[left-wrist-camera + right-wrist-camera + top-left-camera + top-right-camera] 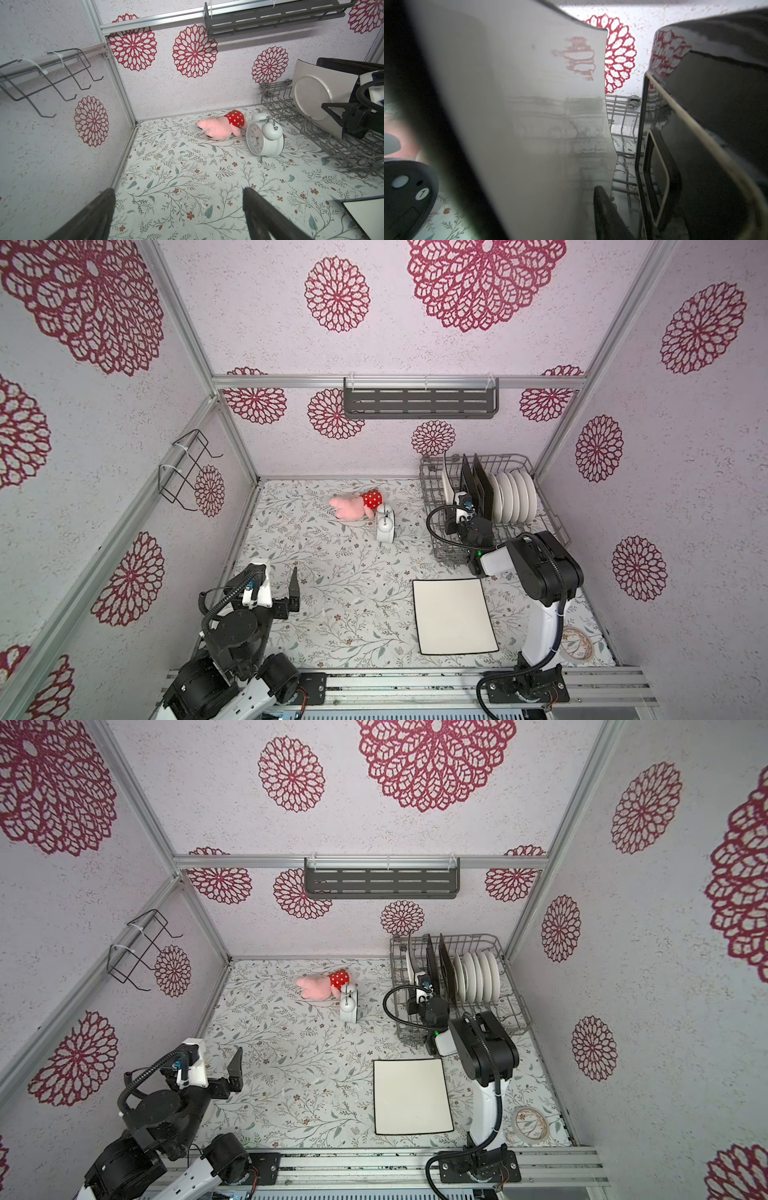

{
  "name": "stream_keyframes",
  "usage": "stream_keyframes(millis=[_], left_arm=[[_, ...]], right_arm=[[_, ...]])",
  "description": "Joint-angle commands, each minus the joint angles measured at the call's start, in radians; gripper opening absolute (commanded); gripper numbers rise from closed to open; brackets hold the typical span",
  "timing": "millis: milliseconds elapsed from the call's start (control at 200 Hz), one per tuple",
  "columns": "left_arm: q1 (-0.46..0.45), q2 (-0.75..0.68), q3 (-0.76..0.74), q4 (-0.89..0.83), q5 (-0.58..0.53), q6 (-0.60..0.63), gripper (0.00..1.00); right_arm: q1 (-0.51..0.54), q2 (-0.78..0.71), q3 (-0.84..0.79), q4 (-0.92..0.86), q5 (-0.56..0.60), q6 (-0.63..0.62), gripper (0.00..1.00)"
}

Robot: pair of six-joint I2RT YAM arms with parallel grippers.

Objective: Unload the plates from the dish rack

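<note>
The right tool (457, 506) straddles the near edge of the upright white plate (447, 485) at the rack's (519, 460) left end, jaws narrowed around it; whether they grip, I cannot tell. The left tool (286, 585) hangs wide open, well apart. The plate's slot runs front-to-back, so it likely lifts straight up.

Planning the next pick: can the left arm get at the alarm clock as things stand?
Probably yes. The left gripper is open, over bare mat, and nothing stands between it and the alarm clock; only the pink plush touches its far side.
</note>
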Motion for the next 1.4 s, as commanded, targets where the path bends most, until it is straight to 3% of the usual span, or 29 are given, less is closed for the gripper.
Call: stream_keyframes(millis=[0, 1391], left_arm=[[0.009, -0.009, -0.010, 0.020, -0.008, 0.019, 0.97], [0.010, -0.099, -0.016, 0.031, 0.044, 0.030, 0.97]], right_arm=[[-0.009, 0.000, 0.040, 0.038, 0.030, 0.007, 0.32], [-0.009, -0.136, 0.031, 0.003, 0.056, -0.003, 0.14]])
